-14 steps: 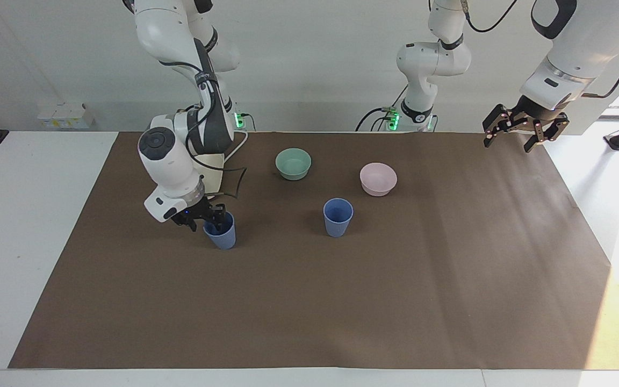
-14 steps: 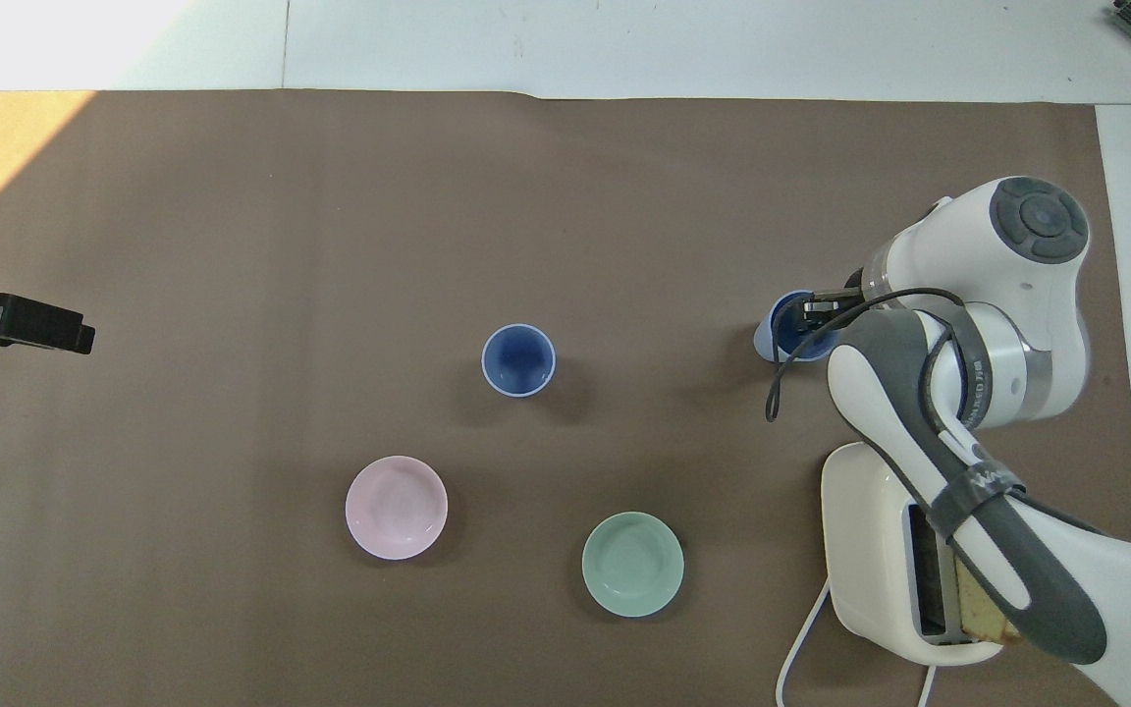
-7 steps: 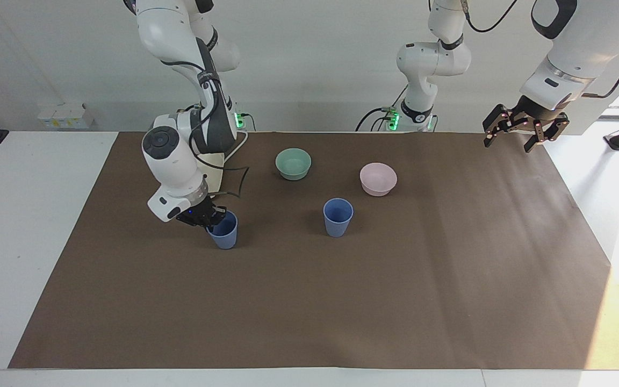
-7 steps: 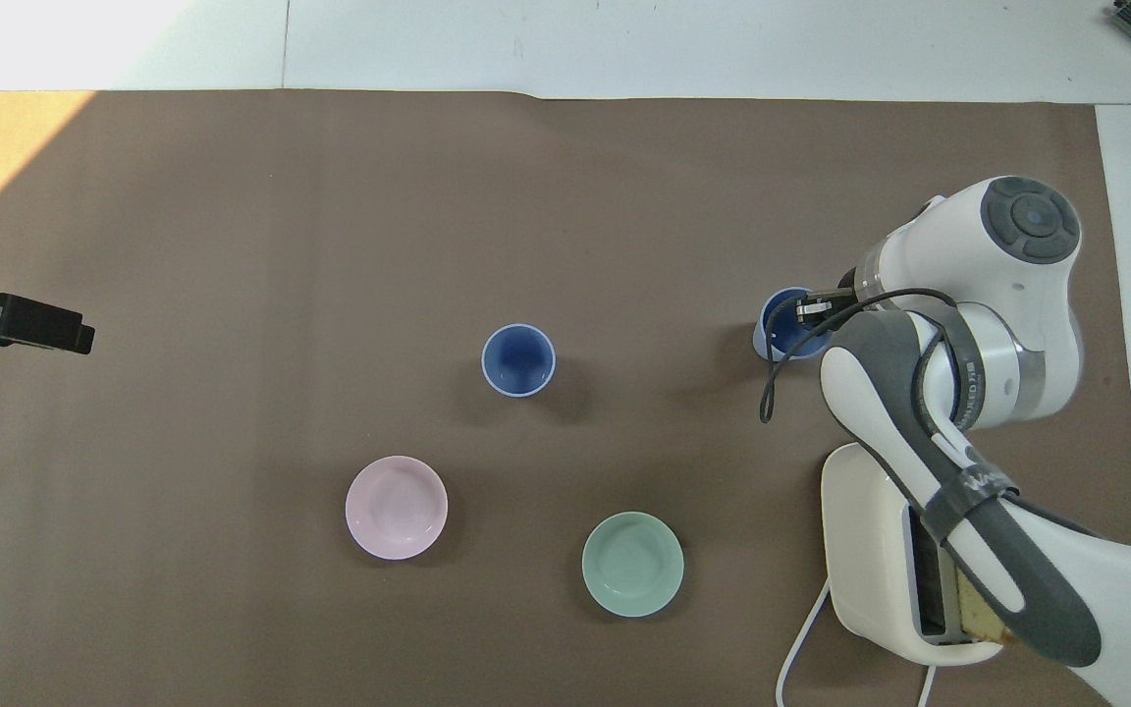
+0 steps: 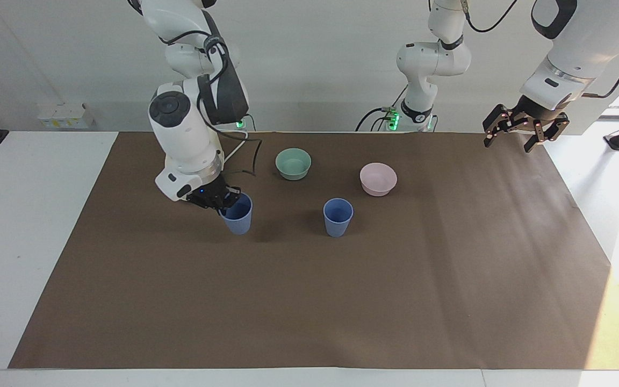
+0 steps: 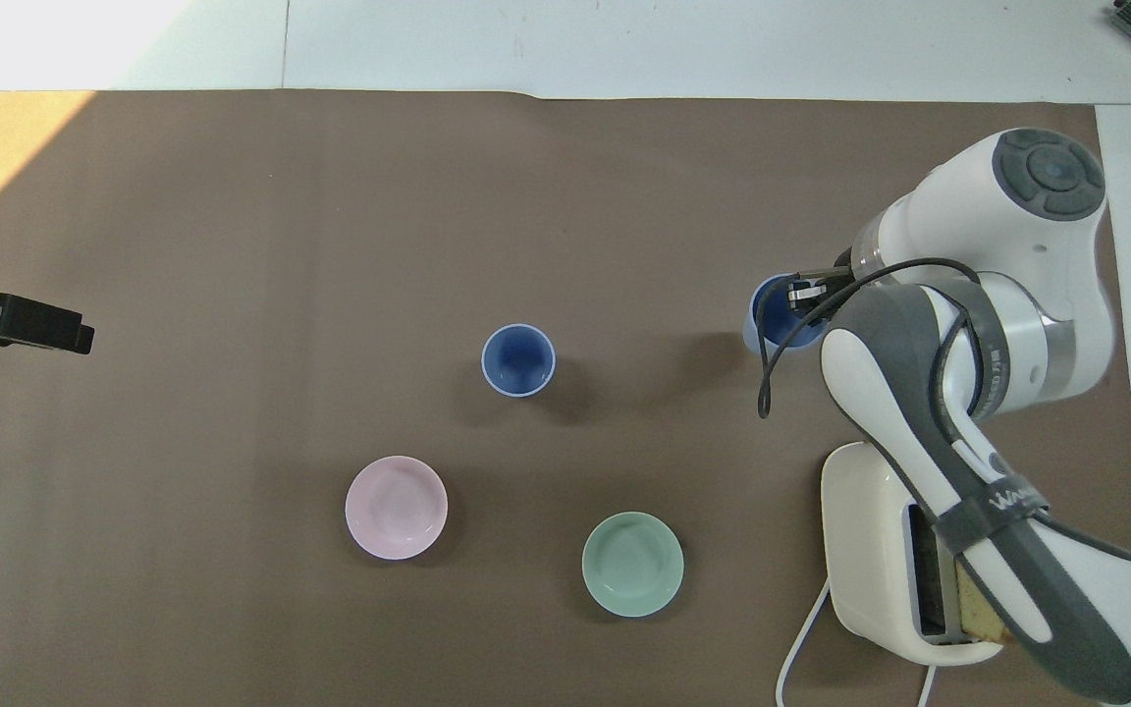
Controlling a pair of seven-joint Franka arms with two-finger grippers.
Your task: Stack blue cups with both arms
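My right gripper is shut on the rim of one blue cup and holds it slightly tilted, a little above the brown mat. In the overhead view this gripper has a finger inside the cup. The second blue cup stands upright and free at the mat's middle, also seen from overhead. My left gripper is open and empty in the air over the mat's edge at the left arm's end, where it waits; its tip shows in the overhead view.
A mint-green bowl and a pale pink bowl sit nearer to the robots than the standing cup. A white box with a cable lies on the mat under the right arm.
My right gripper has lifted its blue cup off the mat and carried it toward the standing cup. The left arm has not moved.
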